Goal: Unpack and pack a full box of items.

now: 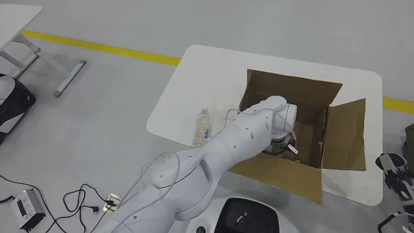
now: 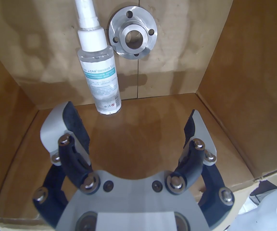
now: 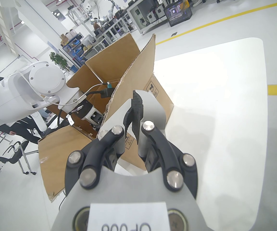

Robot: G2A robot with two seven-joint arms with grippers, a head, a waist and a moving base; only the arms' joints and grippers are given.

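Two items lie on the bottom of the open cardboard box (image 1: 346, 136), right of centre in the top view: a clear plastic spray bottle (image 2: 97, 66) with a white cap and printed label, and just beside it a round, polished metal flange (image 2: 133, 38) with a central bore and bolt holes. The box, matte brown with ragged flap edges, stands on a white, round-cornered desk (image 1: 207, 77). The smooth grey floor (image 1: 129, 13) carries a yellow line (image 1: 97, 47). A small clear bottle (image 1: 203, 127) lies on the desk left of the box. Left tool (image 2: 131, 111): inside the box, jaws spread wide, empty. Right tool (image 3: 136, 102): beside the box, black pads (image 3: 135, 116) pressed together, holding nothing.
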